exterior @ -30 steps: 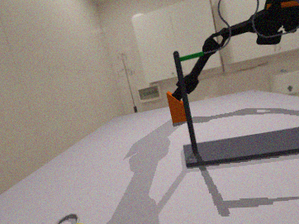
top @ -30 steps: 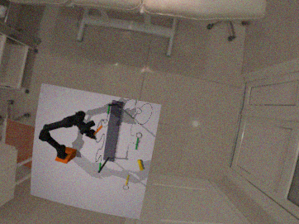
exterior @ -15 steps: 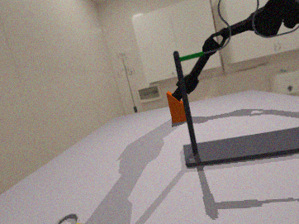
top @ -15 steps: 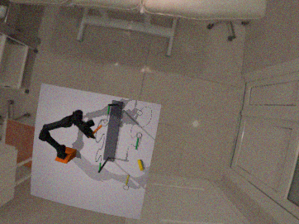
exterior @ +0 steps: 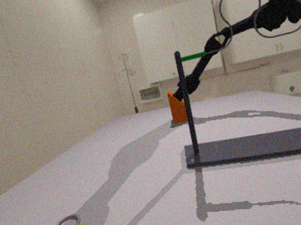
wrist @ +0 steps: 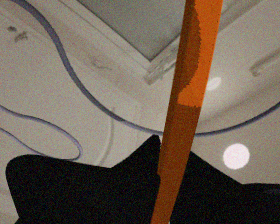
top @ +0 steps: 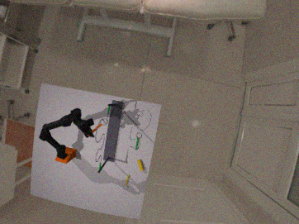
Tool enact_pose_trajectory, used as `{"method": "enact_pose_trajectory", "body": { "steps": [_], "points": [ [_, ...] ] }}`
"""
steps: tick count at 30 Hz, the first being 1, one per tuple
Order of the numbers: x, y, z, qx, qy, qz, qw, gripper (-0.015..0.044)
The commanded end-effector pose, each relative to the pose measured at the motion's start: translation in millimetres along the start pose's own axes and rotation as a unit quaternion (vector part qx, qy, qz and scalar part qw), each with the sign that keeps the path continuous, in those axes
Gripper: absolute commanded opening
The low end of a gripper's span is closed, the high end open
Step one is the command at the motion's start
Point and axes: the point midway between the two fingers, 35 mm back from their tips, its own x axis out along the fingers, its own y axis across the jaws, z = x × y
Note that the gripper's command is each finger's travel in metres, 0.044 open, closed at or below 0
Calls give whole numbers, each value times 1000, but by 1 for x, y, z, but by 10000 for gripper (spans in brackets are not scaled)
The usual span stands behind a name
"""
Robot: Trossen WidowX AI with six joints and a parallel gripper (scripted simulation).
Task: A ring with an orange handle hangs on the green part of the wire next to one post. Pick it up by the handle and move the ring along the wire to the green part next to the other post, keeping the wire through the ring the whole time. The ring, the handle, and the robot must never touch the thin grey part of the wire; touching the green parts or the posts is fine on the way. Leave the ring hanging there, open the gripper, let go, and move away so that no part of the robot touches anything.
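From where I stand, the black arm (top: 62,122) (exterior: 233,27) reaches out over the white table (top: 83,187) (exterior: 137,183), and its gripper (top: 92,134) (wrist: 160,142) is pinching the orange handle (top: 96,129) (wrist: 192,90) between its jaws. The handle sticks out from the fingers toward the looping grey wire (top: 97,154) (exterior: 260,2) (wrist: 70,75); in the wrist view it crosses in front of the wire, though I cannot tell how near the two are. The ring itself I cannot make out. Seen from above, the handle lies between the wire's two green parts (top: 109,110) (top: 100,166) (exterior: 193,56), beside the long dark base (top: 112,133) (exterior: 249,148). A dark post (top: 106,164) (exterior: 186,100) stands at the base's end.
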Motion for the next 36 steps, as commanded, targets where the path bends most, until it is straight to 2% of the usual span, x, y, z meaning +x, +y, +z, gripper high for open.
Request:
{"method": "enact_pose_trajectory", "body": {
  "steps": [1,36],
  "points": [
    [0,-5,0,3,2,-1,1000,-150],
    [-1,0,1,158,4,89,983,-150]
  ]
}}
